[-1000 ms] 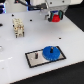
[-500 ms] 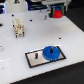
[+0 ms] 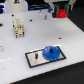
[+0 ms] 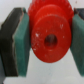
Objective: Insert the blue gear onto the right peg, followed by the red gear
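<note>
Blue shows first in the exterior view: the blue gear (image 3: 51,52) already sits on the grey plate (image 3: 34,58), toward the exterior view's right end of it, seemingly seated over the right peg, with the pin itself showing through the gear's hub. High up at the exterior view's right, well apart from the plate, the gripper (image 3: 62,12) hangs above the white table (image 3: 20,45) with the red gear (image 3: 62,12) between its jaws. So the first half of the job looks done and the red gear's carry is the step in hand; next it calls for travel across to the plate and a careful lowering with the hub hole lined up over the peg.

From the wrist view, the red gear (image 4: 50,35) fills the frame, its centre hole facing the camera. The teal pads (image 4: 24,47) press against its rim on either side, jaws closed only as far as the gear's width, gripping it firmly.
</note>
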